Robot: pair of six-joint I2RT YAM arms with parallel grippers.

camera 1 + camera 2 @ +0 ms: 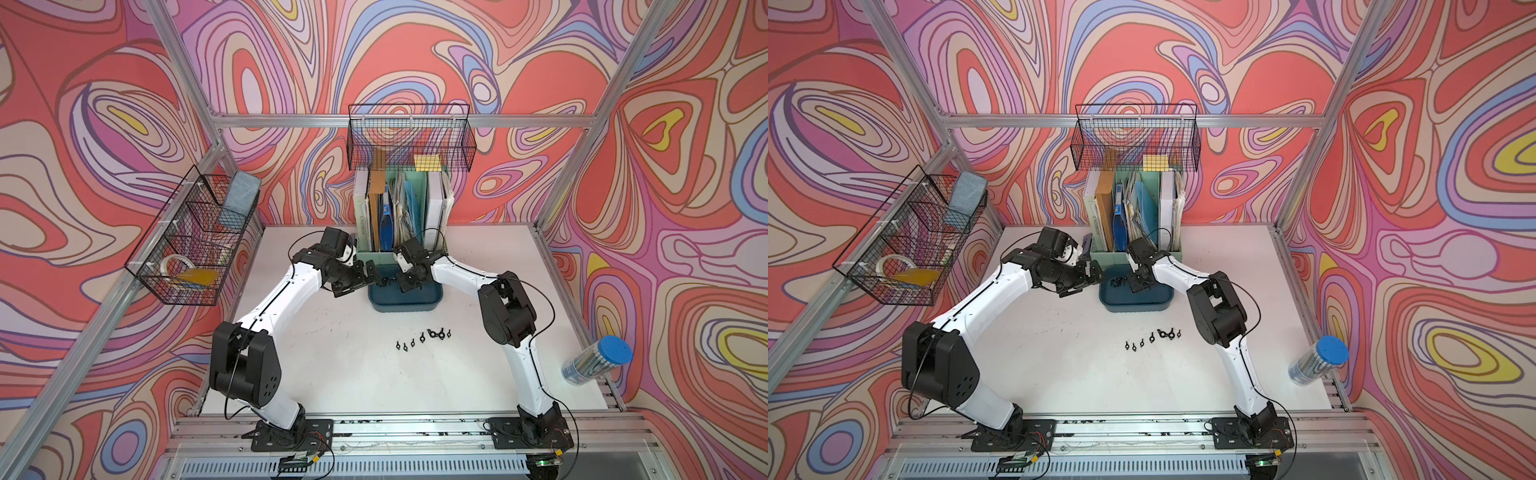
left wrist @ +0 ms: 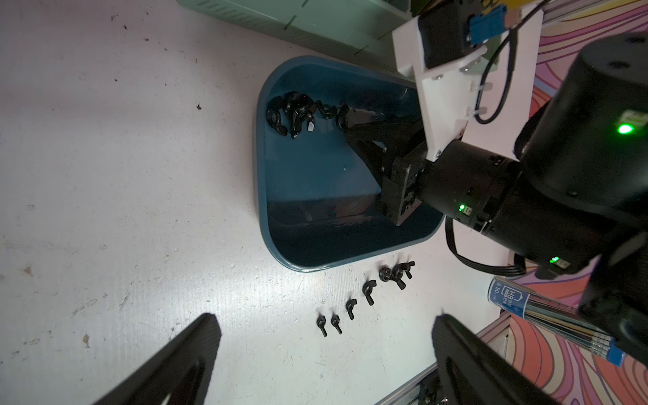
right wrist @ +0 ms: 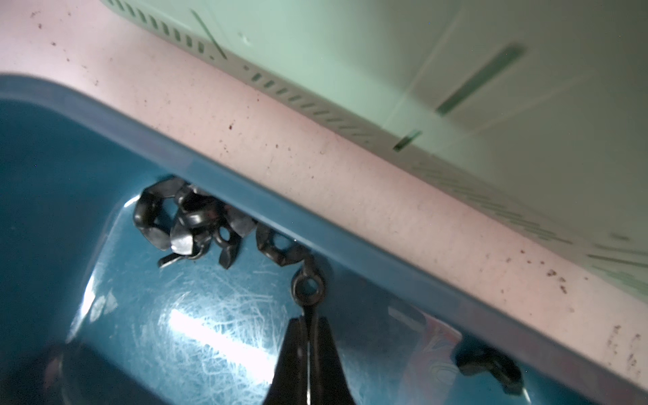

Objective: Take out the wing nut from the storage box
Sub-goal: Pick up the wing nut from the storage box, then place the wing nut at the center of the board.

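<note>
Right wrist: wing nut (image 3: 297,290) held lengthwise inline w/ R gripper (image 3: 308,322).

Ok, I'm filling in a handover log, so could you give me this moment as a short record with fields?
right end effector: shut on one wing nut, down inside the storage box
left end effector: open, empty, at the box's side
loose nuts in box: small pile against the wall nearest the file holder
nuts on table: a row in front of the box
task status: held nut not yet out of the box
</note>
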